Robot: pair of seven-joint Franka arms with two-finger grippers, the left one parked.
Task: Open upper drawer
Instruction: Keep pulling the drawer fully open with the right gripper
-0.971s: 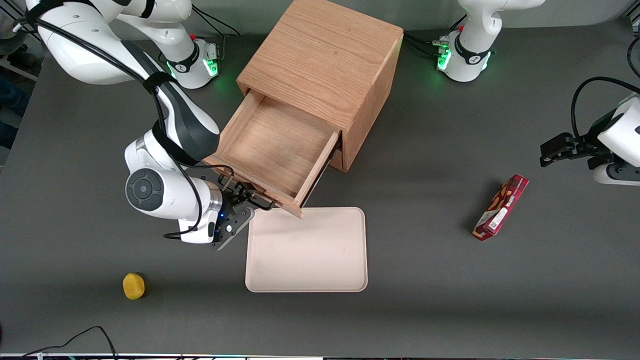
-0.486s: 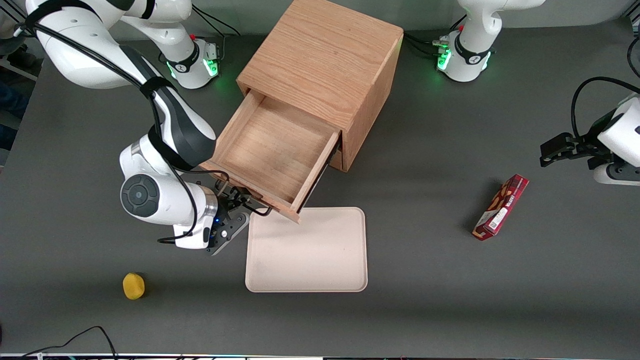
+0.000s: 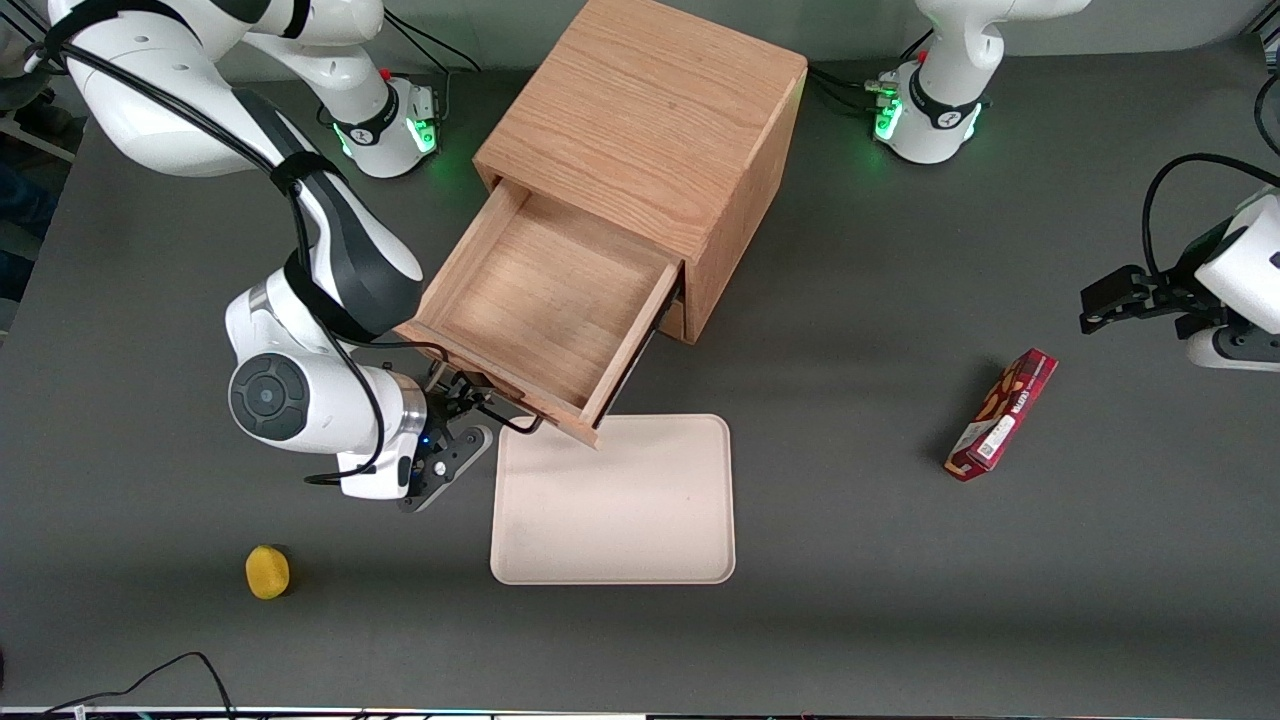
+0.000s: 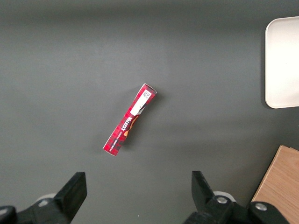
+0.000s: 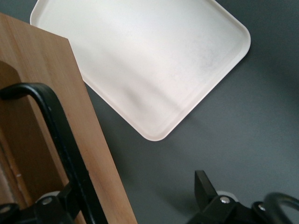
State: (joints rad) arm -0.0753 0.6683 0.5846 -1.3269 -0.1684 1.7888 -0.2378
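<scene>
Since approx 1 s ago the right arm's hand (image 3: pixel 468 407) has backed off w/ fingers spread, thin black bar handle (image 5: pixel 60 140) between them ungripped; shallow light-oak upper drawer (image 3: pixel 545 300) sits pulled well out of cube cabinet (image 3: pixel 645 120), overhanging cream tray (image 3: pixel 615 510) – task prob. done, only retreat left.

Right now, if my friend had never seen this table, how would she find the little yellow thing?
Start at the wooden cabinet with its open upper drawer, then come toward the front camera to the pale tray. The gripper sits at the drawer's front, and nearer the camera than it, toward the working arm's end, lies the yellow thing. It is small, round and alone, unlike the long red box.
</scene>
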